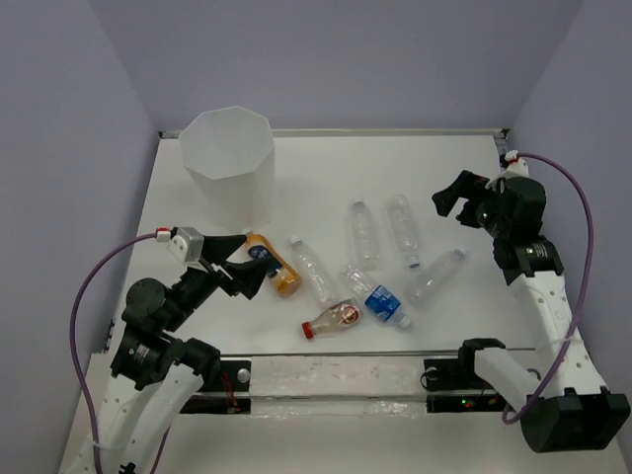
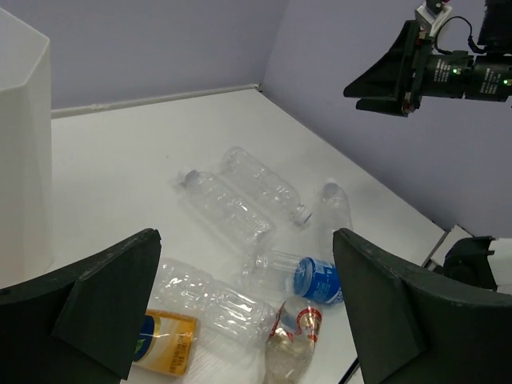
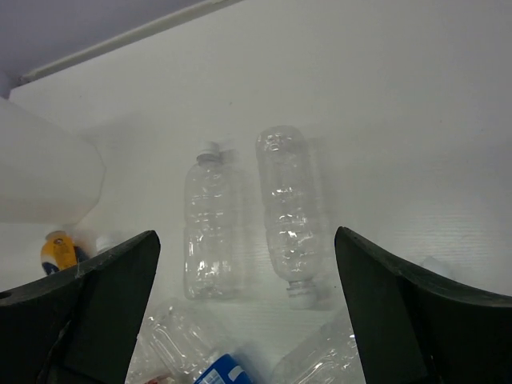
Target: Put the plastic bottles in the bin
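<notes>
Both gape empty: my left pincer (image 1: pixel 247 265) high above the table, my right pincer (image 1: pixel 452 203) facing two clear bottles (image 3: pixel 212 232).

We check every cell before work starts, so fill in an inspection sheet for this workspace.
Surface: white table, flat.
Job's things: bin upright, far left. Seven bottles lie outside it: orange bottle, red-capped bottle, blue-labelled bottle, four clear bottles.
Clutter: nothing seen.
Grippers: left gripper open, raised, holding nothing. Right gripper open, raised, holding nothing.
Cables: purple cables, one looping from each wrist, away from the bottles.
Surroundings: lilac walls on three sides.
</notes>
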